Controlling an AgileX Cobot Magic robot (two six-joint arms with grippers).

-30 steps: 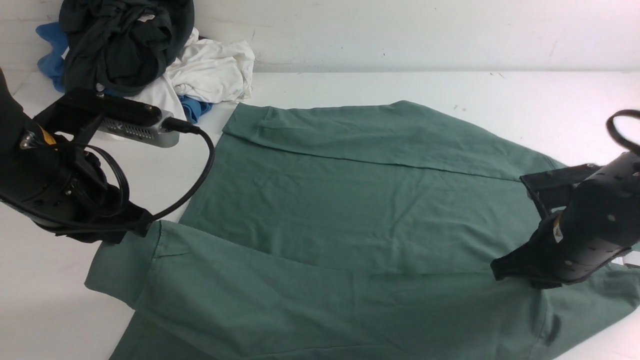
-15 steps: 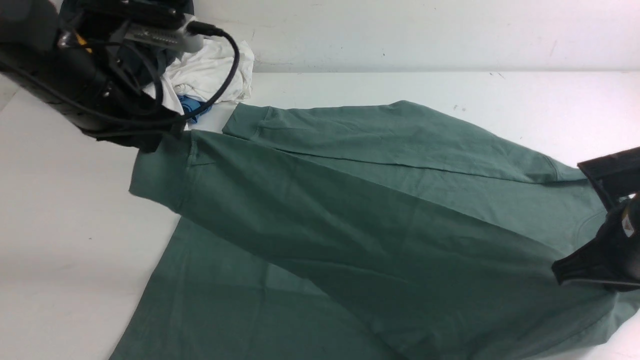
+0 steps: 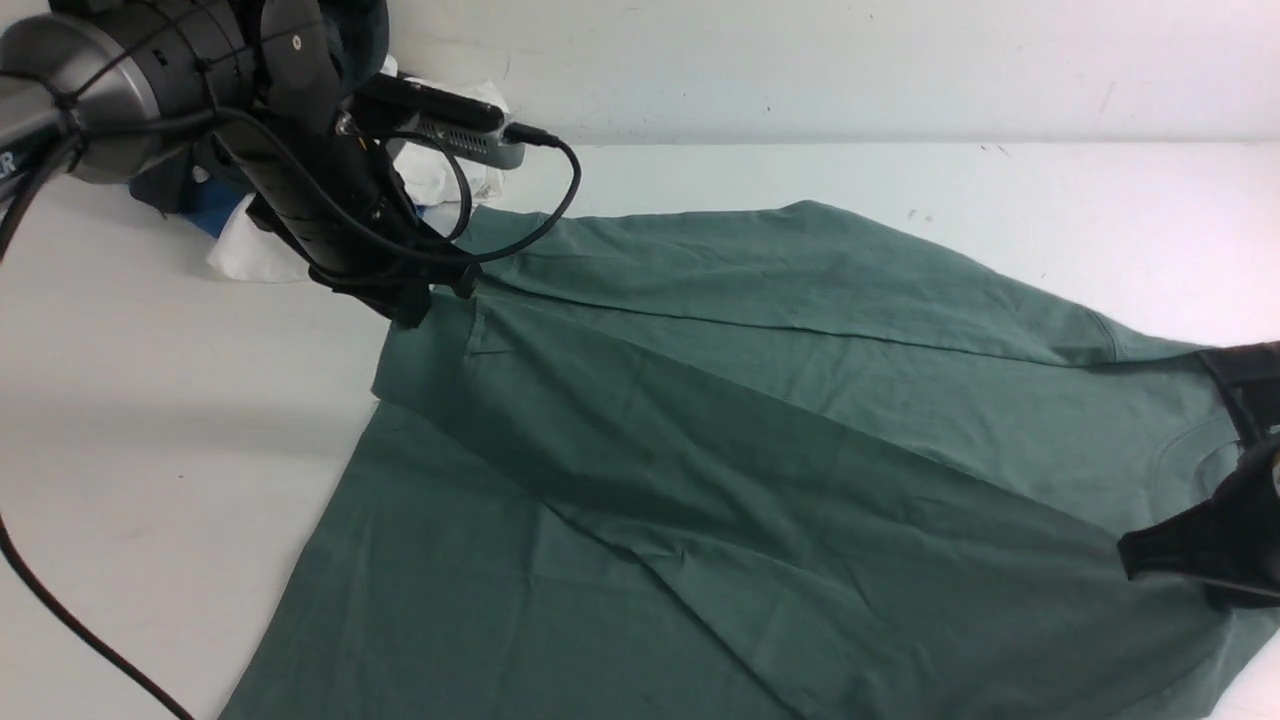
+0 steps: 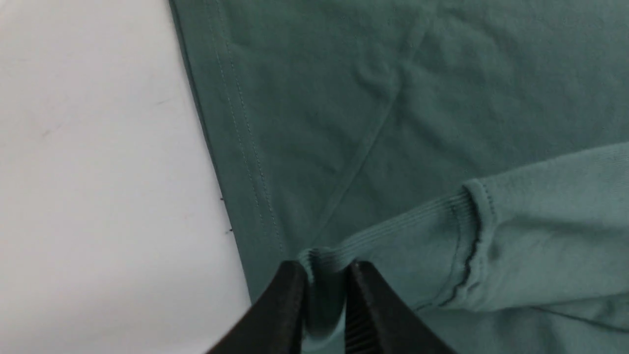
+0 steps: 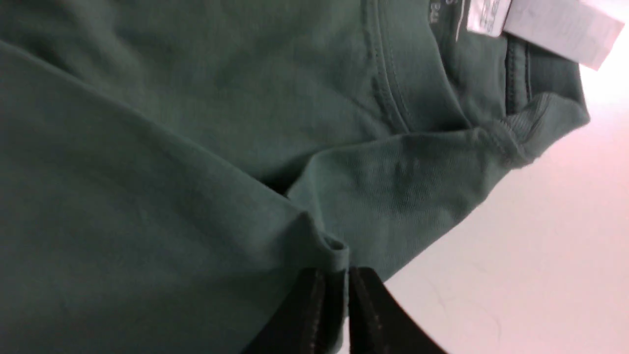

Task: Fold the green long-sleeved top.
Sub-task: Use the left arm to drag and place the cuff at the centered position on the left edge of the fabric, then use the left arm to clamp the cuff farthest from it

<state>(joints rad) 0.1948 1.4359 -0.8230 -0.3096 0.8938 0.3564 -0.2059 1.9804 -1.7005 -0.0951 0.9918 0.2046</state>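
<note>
The sage-green knit long-sleeved top [image 3: 620,590] lies spread across the white tabletop [image 3: 150,450], one sleeve [image 3: 750,470] drawn diagonally over its body toward the far left. The left gripper [image 4: 324,269] has its jaws clamped on that sleeve's ribbed cuff [image 4: 393,231], apparently to lay it inward. The right gripper [image 5: 336,276] pinches the near-right shoulder fold [image 5: 319,241] between its jaws, likely anchoring the crease.

Neck label [image 5: 540,24] on green top [image 5: 147,172]: print seemingly illegible.

The sage-green long-sleeved knit top [image 3: 800,420] spreads over the white bench [image 3: 150,420], centre to 5 o'clock; a crumpled garment heap [image 3: 242,260] lies at 11 o'clock.
</note>
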